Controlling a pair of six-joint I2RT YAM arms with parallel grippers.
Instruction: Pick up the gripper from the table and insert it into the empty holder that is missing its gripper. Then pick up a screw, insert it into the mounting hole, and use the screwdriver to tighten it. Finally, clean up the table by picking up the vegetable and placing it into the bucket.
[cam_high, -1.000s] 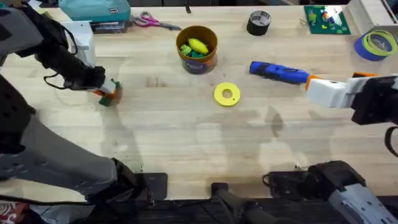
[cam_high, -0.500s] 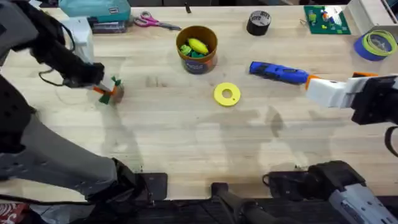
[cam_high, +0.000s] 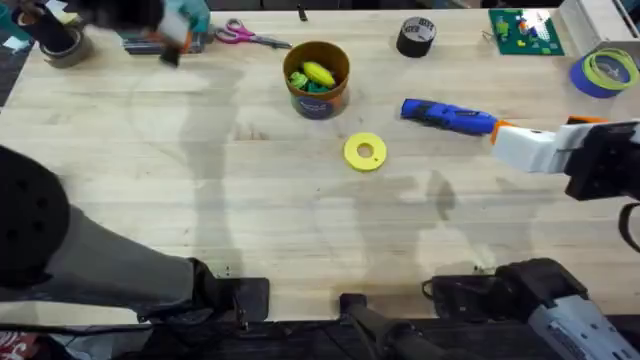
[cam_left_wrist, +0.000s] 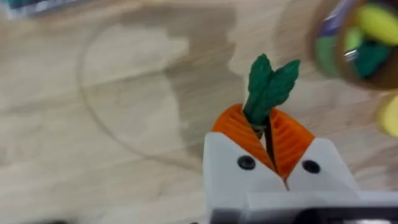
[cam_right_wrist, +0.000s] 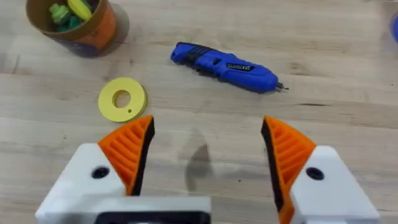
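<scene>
Pinched between the orange ribbed pads of my left hand (cam_left_wrist: 268, 134) is the vegetable (cam_left_wrist: 268, 87), its dark green leaves sticking out past my fingertips while I hold it above the table (cam_left_wrist: 93, 124). Beyond those leaves, off to one side, sits the bucket (cam_left_wrist: 360, 43), blurred, with yellow and green toy pieces inside it. From overhead, my left hand (cam_high: 172, 35) is a dark smear at the far left of the table, with the scissors (cam_high: 245, 36) just beside it and a teal case behind it.

My right hand (cam_right_wrist: 206, 149) is spread wide, both orange pads apart with nothing between them, hovering over bare wood. Just ahead of it lies the yellow disc (cam_right_wrist: 122, 98), flat on the table. Farther out lies the blue screwdriver (cam_right_wrist: 225, 65) on its side, thin metal bit pointing away from the bucket (cam_right_wrist: 74, 22), which stands well beyond the disc. Overhead, my right hand (cam_high: 530, 148) sits just past the screwdriver's (cam_high: 448, 116) metal bit. Farther still are a black tape roll (cam_high: 416, 36) and a blue tape roll (cam_high: 604, 72).
</scene>
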